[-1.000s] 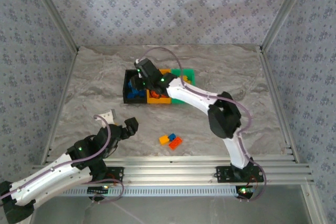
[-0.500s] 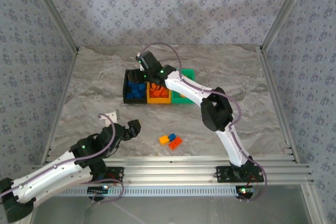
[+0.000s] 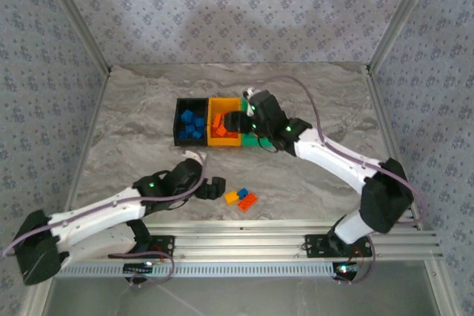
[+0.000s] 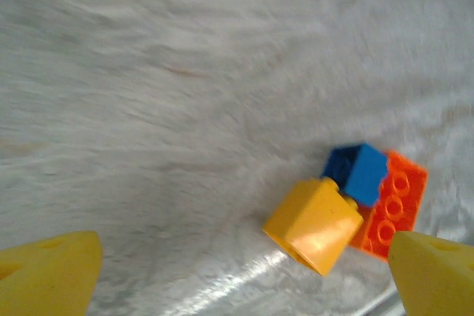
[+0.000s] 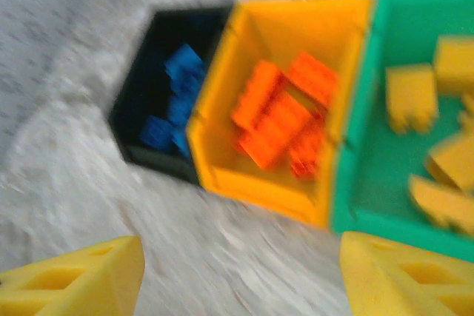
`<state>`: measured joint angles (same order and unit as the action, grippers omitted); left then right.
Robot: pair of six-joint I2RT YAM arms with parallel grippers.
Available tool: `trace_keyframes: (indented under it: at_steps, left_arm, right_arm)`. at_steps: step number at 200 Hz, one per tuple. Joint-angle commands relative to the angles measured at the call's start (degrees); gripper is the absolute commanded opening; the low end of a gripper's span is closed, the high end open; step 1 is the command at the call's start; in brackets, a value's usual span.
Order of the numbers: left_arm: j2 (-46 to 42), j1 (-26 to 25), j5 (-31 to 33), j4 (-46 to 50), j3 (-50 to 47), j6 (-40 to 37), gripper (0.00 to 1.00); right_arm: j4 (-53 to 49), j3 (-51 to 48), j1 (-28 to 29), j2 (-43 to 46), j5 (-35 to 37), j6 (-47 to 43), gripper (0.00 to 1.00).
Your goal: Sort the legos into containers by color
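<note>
Seemingly marbled grey table (image 3: pixel 318 94), patterned walls (image 3: pixel 237 5)

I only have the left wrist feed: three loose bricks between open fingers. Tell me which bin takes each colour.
Observer: The blue bricks lie in the black bin, at the left end of the row in the top view.
Operator: Give me the orange-red one's bin.
Observer: The orange-red bricks sit in the orange-yellow bin, the middle one.
Operator: Now the yellow.
Observer: The yellow bricks lie in the green bin, at the other end.
</note>
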<state>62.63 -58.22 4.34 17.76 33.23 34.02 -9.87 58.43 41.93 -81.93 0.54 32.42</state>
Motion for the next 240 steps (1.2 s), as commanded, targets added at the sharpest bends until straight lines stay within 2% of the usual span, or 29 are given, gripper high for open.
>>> trace_keyframes:
  at_steps: [1, 39, 68, 96, 125, 211, 240]
  left_arm:
    - [3.88, -2.59, -6.54, -2.34, 2.37, -7.04, 0.99]
    - [11.77, -3.92, -5.36, -2.97, 5.34, -10.15, 0.96]
    - [16.44, -3.92, -5.98, -2.96, 7.82, -12.33, 0.85]
    - [19.03, -3.92, -6.18, -3.04, 8.33, -12.97, 0.8]
    - [21.32, -3.92, -6.8, -3.52, 8.5, -13.28, 0.7]
    - [20.04, -3.92, -6.32, -2.23, 8.56, -13.11, 0.3]
    - [16.27, -3.84, -5.11, -0.16, 11.07, -12.64, 0.26]
  right_arm:
    - [-0.12, -6.45, -0.66, 5.98, 1.34, 2.56, 0.73]
    - [-0.57, -13.72, -1.37, 14.15, 3.15, 3.18, 0.73]
    - [-1.25, -15.53, -1.88, 17.37, 4.27, 4.76, 0.73]
    - [-1.94, -16.54, -2.55, 19.14, 4.97, 4.95, 0.73]
    - [-2.07, -17.11, -3.03, 20.12, 4.94, 5.16, 0.74]
    - [-2.51, -18.22, -4.44, 22.27, 5.32, 5.54, 0.74]
    - [-2.94, -19.28, -5.03, 23.75, 5.28, 6.15, 0.74]
